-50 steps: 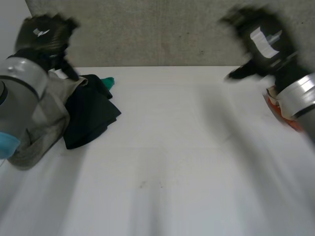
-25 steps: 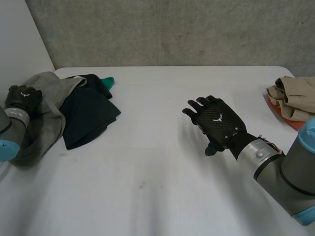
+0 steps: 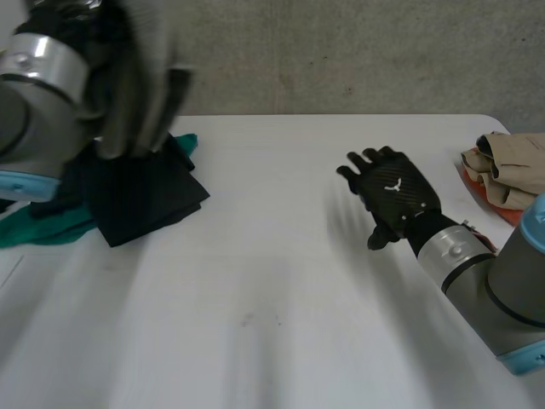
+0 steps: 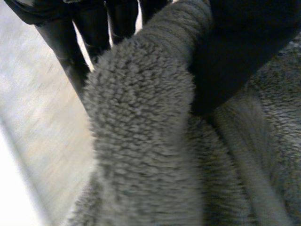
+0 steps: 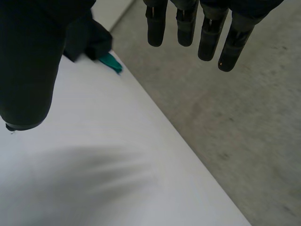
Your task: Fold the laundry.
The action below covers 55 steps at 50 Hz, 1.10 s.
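My left hand [image 3: 85, 21] is raised high over the table's far left corner, shut on a grey fleece cloth [image 3: 140, 94] that hangs from it. In the left wrist view the fleece [image 4: 141, 141] bunches thickly in the palm, with the fingers [image 4: 61, 33] and thumb closed round it. Below it a black garment [image 3: 145, 192] lies crumpled on the white table [image 3: 255, 298], with a teal cloth [image 3: 43, 226] spread beside it. My right hand [image 3: 392, 200] hovers open, palm down, over the table's middle right, fingers [image 5: 209, 33] straight and holding nothing.
A folded beige garment [image 3: 511, 166] sits on something orange at the table's right edge. A grey wall runs behind the table. In the right wrist view a teal tip [image 5: 111, 62] pokes out beside the black garment [image 5: 89, 37].
My left hand closed on the grey fleece and lifted it up off the pile, baring the teal cloth beneath. The right hand came down lower over the table, still open.
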Each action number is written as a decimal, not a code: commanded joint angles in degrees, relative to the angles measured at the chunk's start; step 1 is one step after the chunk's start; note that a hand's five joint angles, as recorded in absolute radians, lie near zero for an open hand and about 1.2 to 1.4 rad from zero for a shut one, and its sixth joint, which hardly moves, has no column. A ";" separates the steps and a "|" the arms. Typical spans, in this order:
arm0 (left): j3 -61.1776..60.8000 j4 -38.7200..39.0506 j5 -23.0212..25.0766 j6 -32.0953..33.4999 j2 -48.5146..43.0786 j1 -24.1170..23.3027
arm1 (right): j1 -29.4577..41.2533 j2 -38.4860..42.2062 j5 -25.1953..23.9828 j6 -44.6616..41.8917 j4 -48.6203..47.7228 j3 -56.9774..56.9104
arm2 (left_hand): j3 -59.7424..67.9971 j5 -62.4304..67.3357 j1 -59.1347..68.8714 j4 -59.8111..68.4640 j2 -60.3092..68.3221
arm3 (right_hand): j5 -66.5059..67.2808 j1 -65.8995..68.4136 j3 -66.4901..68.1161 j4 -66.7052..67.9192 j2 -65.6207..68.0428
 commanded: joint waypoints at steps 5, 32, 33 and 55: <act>1.15 -0.63 -0.12 -3.71 -10.01 -21.11 | -3.88 -0.09 12.57 5.76 -0.03 -3.68 | 12.17 17.02 18.53 11.33 11.85 | -3.34 -1.69 -2.06 -3.55 -2.64; -4.30 -5.64 -0.65 12.09 -13.45 -10.77 | -8.28 0.44 7.75 11.22 3.57 -5.09 | -53.41 -48.56 -47.05 -54.25 -53.73 | -3.34 -1.69 -2.06 -3.55 -2.64; -4.04 -6.08 -0.65 13.14 -14.41 -9.80 | -8.11 0.53 7.57 11.13 3.66 -5.09 | -53.41 -48.56 -47.05 -54.25 -53.73 | -3.34 -1.69 -2.06 -3.55 -2.64; 13.01 -10.22 -0.39 29.42 -40.09 6.73 | -5.38 6.06 7.30 6.04 4.10 -5.35 | -5.58 -0.74 0.77 -6.43 -5.91 | -3.34 -1.69 -2.06 -3.55 -2.64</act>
